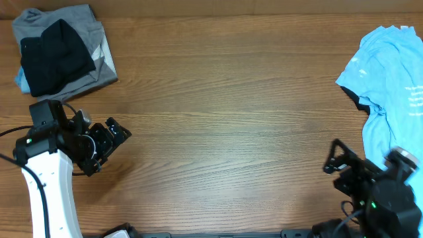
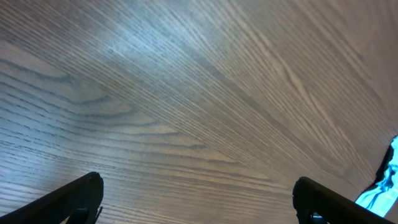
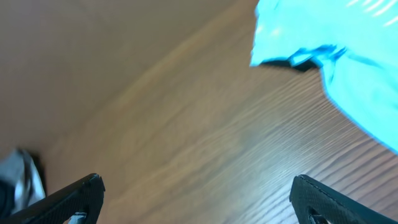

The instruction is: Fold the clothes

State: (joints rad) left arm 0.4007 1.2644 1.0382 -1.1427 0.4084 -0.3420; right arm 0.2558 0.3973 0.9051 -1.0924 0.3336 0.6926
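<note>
A light blue T-shirt lies crumpled at the right edge of the wooden table; it also shows in the right wrist view and as a sliver in the left wrist view. A stack of folded clothes, a grey garment with a black one on top, sits at the far left corner. My left gripper is open and empty above bare wood at the left, in front of the stack. My right gripper is open and empty at the front right, just left of the blue shirt's lower part.
The wooden table stretches between the two arms. The left arm's white link runs along the front left edge. The right arm's dark wrist sits at the front right corner.
</note>
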